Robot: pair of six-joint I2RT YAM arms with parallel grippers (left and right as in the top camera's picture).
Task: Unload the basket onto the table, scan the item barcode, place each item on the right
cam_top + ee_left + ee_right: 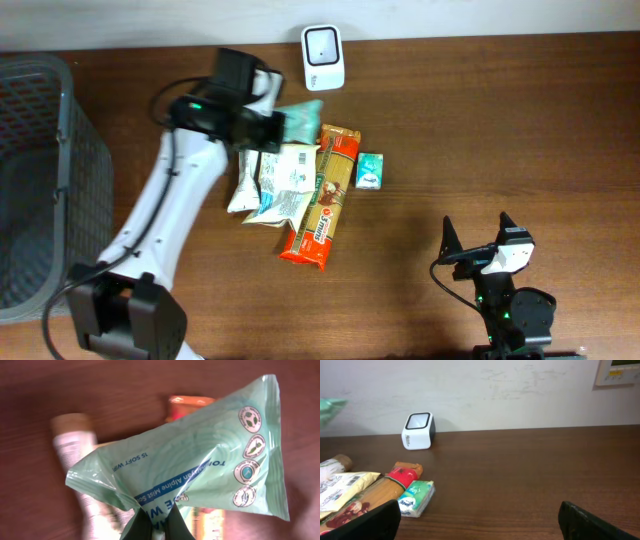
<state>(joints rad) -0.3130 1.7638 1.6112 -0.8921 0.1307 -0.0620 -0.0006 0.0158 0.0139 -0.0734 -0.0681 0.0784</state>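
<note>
Just short of scanner (pixel 323 58): green wipes pack (pixel 200 460), hanging above grocery pile (pixel 318 205), pinched at one edge by left gripper (pixel 155 527), clamped tight. Likely light, soft, slick film, prone to sag; sealed seam looks safest grip. Right gripper (pixel 478 248) well clear of scanner, splayed wide, empty.

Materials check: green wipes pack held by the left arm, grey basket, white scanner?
Wipes pack: thin plastic film, slight sheen; it wrinkles where pinched. Basket: looks like rigid grey plastic, matte lattice walls. Scanner: smooth white moulded plastic, probably, with a dark-rimmed window.
</note>
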